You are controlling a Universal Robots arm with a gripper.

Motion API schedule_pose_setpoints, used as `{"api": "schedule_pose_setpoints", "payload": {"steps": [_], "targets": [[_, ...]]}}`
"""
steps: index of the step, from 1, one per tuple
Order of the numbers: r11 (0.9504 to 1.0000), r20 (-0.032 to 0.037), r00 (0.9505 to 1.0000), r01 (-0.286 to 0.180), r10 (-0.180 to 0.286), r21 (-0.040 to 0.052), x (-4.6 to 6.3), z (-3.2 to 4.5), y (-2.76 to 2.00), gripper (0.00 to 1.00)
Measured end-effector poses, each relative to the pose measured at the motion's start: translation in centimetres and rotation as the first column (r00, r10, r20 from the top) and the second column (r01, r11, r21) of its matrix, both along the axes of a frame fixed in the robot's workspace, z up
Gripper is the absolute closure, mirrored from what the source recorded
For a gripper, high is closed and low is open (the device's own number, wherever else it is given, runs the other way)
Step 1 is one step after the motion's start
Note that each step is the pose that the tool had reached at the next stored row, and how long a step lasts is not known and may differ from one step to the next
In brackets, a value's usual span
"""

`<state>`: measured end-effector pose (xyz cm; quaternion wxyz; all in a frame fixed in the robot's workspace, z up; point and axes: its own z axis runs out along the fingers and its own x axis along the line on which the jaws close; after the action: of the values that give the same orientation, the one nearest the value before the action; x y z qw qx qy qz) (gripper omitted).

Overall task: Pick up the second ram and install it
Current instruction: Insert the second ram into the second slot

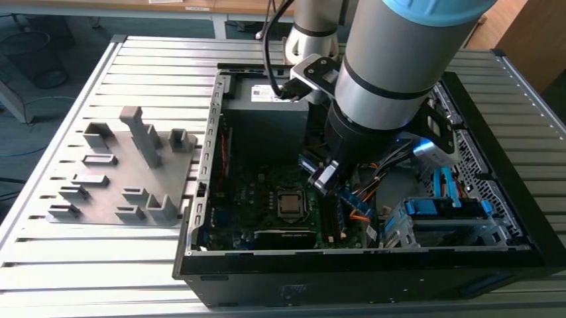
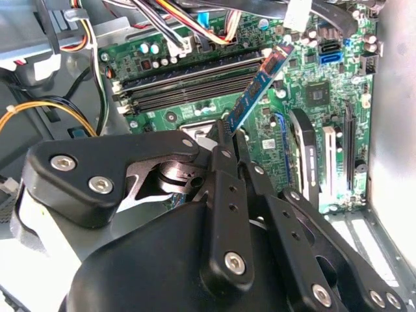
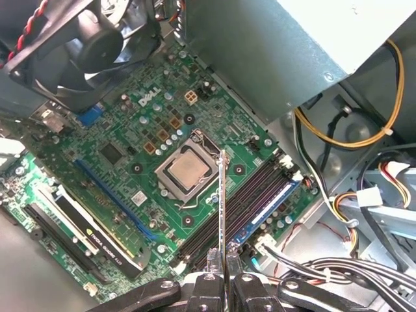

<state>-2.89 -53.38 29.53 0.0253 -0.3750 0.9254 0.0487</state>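
First wrist view: my claw (image 3: 221, 268) pinches the ram (image 3: 222, 195) edge-on over the motherboard (image 3: 130, 123), near its dark slots (image 3: 260, 195) and the processor (image 3: 188, 170), not seated.

The tabletop (image 1: 79, 265) is ribbed gray metal, dull. The holder blocks (image 1: 124, 192) look like matt gray plastic. The computer case (image 1: 354, 278) is smooth black metal. The end effector (image 2: 225, 130) is matt black with shiny screws. The second ram (image 2: 260, 84) is a smooth blue board. The processor (image 3: 188, 169) has a shiny metal lid.
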Motion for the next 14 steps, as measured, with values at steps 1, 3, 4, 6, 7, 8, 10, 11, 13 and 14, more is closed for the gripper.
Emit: {"api": "schedule_pose_setpoints", "payload": {"steps": [1, 3, 4, 6, 7, 8, 10, 11, 13, 14], "targets": [[1.0, 0.0, 1.0, 0.006, -0.006, 0.0, 0.0, 0.0, 0.0, 0.86], [0.9999, -0.0001, 0.9999, 0.017, -0.017, 0.0, 0.0, 0.0, 0.0, 0.86], [0.9998, 0.0, 0.9998, 0.022, -0.022, 0.0, 0.0, 0.0, 0.0, 0.86], [0.9995, 0.0, 0.9995, 0.032, -0.032, -0.0001, 0.0, 0.0, 0.0, 0.86], [0.9993, 0.0, 0.9993, 0.036, -0.036, -0.0001, 0.0, 0.0, 0.0, 0.86], [0.9992, 0.0, 0.9992, 0.041, -0.041, -0.0001, 0.0, 0.0, 0.0, 0.86], [0.9987, 0.0, 0.9987, 0.051, -0.051, 0.0, 0.0, 0.0, 0.0, 0.86], [0.9984, -0.0001, 0.9984, 0.056, -0.056, -0.0001, 0.0, 0.0, 0.0, 0.86], [0.9978, 0.0, 0.9978, 0.066, -0.066, -0.0001, 0.0, 0.0, 0.0, 0.86], [0.9975, -0.0001, 0.9975, 0.071, -0.071, -0.0001, 0.0, 0.0, 0.0, 0.86]]}}
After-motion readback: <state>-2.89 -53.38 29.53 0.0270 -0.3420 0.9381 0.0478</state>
